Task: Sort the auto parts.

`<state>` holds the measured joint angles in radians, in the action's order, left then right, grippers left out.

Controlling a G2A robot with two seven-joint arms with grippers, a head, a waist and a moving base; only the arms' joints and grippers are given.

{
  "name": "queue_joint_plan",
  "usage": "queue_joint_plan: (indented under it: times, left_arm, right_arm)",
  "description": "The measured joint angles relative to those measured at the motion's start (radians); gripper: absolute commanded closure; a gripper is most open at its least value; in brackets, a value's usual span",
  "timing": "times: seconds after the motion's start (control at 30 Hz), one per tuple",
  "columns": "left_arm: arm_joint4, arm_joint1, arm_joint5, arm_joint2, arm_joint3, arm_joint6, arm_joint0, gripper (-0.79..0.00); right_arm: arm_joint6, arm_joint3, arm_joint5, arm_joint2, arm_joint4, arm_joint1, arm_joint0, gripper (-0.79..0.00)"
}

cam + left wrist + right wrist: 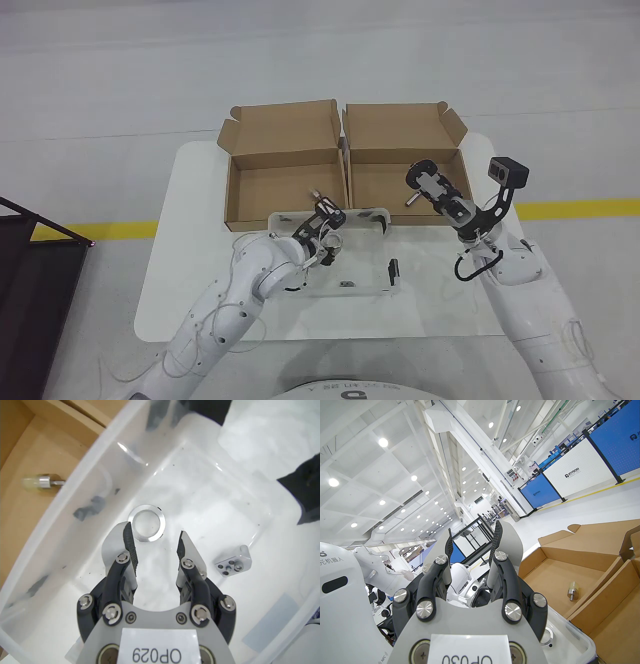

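Observation:
My left gripper (328,215) (155,530) hangs open inside the clear plastic bin (372,291) (62,520), fingers down. A silver metal ring (147,522) (547,636) lies flat on the bin floor just off the fingertips, close to one pad (128,540). A small drilled metal block (233,563) lies apart from it in the bin. My right gripper (418,172) (474,527) is raised over the right cardboard box (405,135), fingers pointing upward, open and holding nothing.
A silver stud with a pale cap (313,193) (41,481) (572,590) lies in the left cardboard box (280,130). Another small silver part (410,198) is in the right box. Black pieces sit on the rim of the bin. White table (190,250) surrounds them.

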<state>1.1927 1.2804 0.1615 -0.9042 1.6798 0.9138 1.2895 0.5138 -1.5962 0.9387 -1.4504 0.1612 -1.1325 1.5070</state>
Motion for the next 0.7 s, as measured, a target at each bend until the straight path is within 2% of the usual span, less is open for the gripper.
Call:
queue_joint_plan:
  times: [0.13, 0.33, 0.7]
  left_arm:
    - [-0.012, 0.007, -0.104, -0.006, -0.018, -0.013, -0.002, -0.348]
    - [0.021, 0.020, -0.190, 0.022, -0.062, -0.057, -0.014, -0.283]
    - [0.062, 0.030, -0.183, 0.065, -0.097, -0.030, -0.024, -0.289]
  right_arm:
    - [0.000, 0.000, 0.000, 0.000, 0.000, 0.000, 0.000, -0.332]
    - [0.000, 0.000, 0.000, 0.000, 0.000, 0.000, 0.000, -0.336]
    - [0.000, 0.000, 0.000, 0.000, 0.000, 0.000, 0.000, -0.336]
